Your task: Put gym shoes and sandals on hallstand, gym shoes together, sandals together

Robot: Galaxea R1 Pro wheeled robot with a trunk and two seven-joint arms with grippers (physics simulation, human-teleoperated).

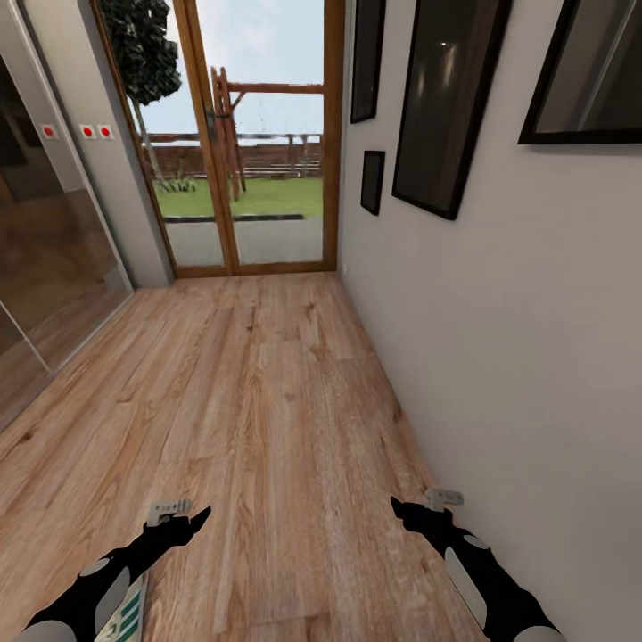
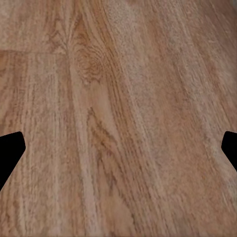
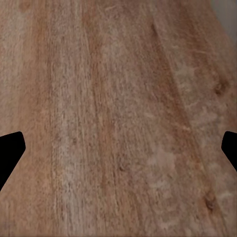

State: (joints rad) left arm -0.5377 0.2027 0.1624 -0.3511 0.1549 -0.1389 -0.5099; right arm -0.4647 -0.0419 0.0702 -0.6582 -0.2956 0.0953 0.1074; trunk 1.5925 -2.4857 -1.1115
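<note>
The corridor floor (image 1: 267,383) of light brown wood planks runs ahead to a glass door. At the head view's bottom edge, a white piece with green stripes, part of a gym shoe (image 1: 130,615), lies on the floor, mostly covered by my left arm. My left gripper (image 1: 183,515) hangs open well above the bare floor (image 2: 113,98), with nothing between its fingers. My right gripper (image 1: 419,504) is open too, over bare planks (image 3: 113,108) close to the right wall. The sandals and the hallstand are out of view.
A white wall (image 1: 499,357) with dark framed pictures (image 1: 446,98) closes the right side. A wood-framed glass door (image 1: 259,134) stands at the far end. Glossy sliding panels (image 1: 45,259) line the left side.
</note>
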